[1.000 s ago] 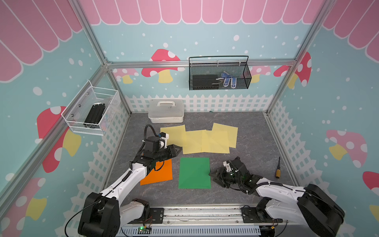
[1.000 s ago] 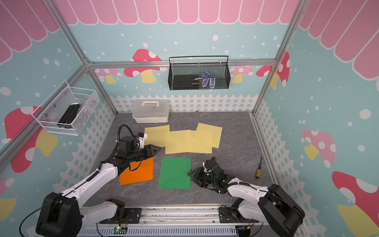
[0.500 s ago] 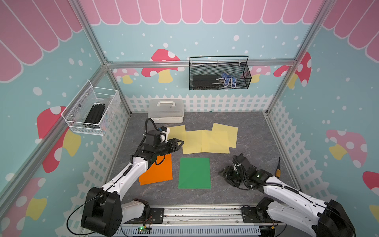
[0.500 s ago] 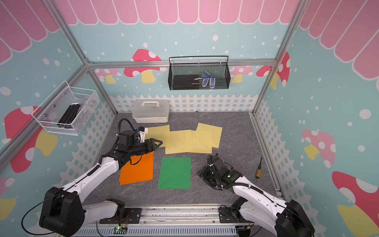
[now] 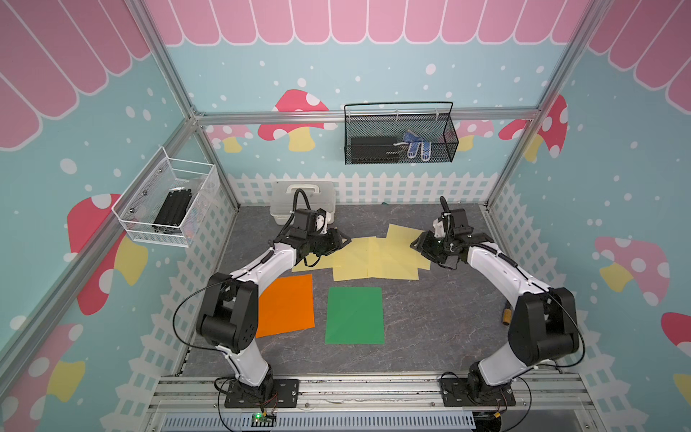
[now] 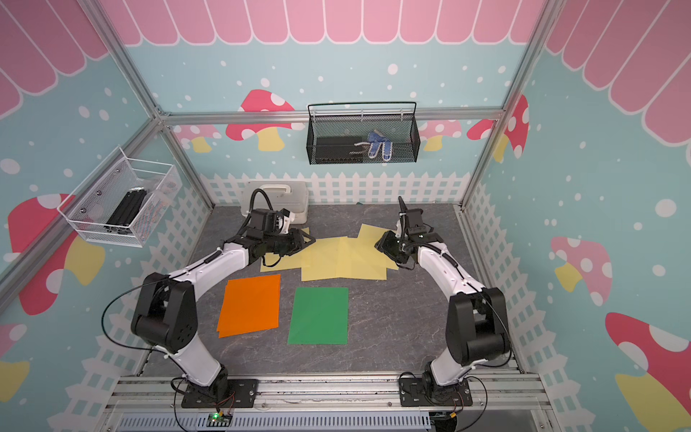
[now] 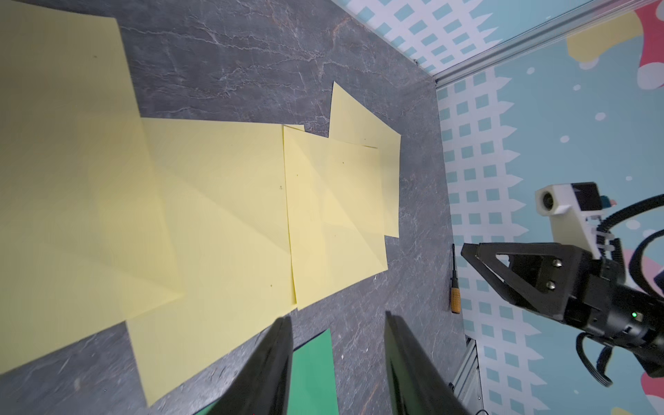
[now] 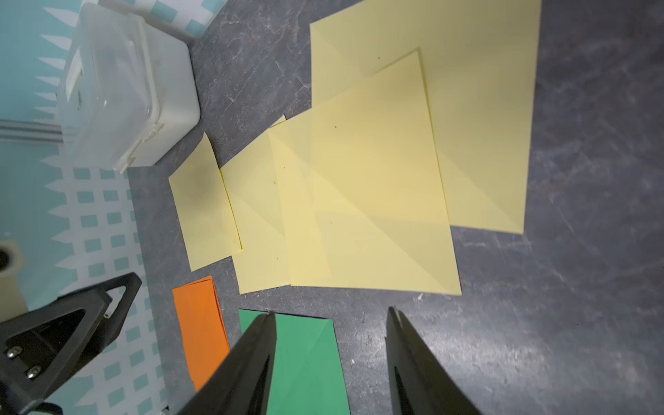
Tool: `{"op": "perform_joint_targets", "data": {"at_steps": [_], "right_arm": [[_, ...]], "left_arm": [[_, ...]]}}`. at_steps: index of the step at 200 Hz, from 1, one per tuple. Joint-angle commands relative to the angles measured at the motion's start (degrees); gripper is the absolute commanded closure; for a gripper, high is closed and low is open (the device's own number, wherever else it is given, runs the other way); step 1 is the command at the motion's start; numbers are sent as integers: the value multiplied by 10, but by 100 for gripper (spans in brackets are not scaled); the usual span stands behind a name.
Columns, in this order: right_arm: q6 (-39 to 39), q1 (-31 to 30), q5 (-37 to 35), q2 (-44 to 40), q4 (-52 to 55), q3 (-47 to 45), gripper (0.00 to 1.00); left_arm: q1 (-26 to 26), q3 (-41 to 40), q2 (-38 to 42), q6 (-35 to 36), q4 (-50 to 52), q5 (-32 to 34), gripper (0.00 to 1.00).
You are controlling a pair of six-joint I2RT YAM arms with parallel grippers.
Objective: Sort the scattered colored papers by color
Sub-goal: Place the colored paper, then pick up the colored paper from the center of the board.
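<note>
We see a white-shelled left arm (image 5: 265, 263) and right arm (image 5: 501, 269), bulky black joints (image 5: 228, 314), looping black cables (image 7: 636, 209), and black triangular gripper fingers (image 7: 531, 280) fastened with silver screws (image 7: 557, 263).

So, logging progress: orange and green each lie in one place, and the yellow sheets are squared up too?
No: the yellow papers lie spread out, partly overlapping, as both top views show. The orange papers and green papers are as stated.

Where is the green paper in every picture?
A top view: the green paper lies flat, right of the orange paper.
A top view: same spot.
Left wrist: a green strip shows between the fingers of the left gripper.
Right wrist: it is partly hidden behind the right gripper.
Shared landmark: the yellow papers just beyond it.
</note>
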State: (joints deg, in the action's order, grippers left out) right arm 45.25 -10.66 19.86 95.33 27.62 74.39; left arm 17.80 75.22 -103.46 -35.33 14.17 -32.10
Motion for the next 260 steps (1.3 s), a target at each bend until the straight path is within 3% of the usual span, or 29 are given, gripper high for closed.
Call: {"op": "perform_joint_targets", "data": {"at_steps": [1, 26, 82, 172, 260], "right_arm": [[-71, 8, 23, 52, 42, 59, 55], [-97, 8, 46, 120, 69, 122, 58], [-105, 3, 74, 217, 52, 134, 67], [-109, 2, 55, 254, 52, 111, 70], [-103, 2, 54, 281, 46, 98, 73]], "left_arm": [[14, 67, -55, 6, 55, -1, 56], [14, 112, -113, -11, 58, -17, 55], [18, 165, -200, -24, 50, -50, 55], [32, 202, -271, -33, 48, -71, 55], [47, 185, -277, -20, 71, -58, 55]]}}
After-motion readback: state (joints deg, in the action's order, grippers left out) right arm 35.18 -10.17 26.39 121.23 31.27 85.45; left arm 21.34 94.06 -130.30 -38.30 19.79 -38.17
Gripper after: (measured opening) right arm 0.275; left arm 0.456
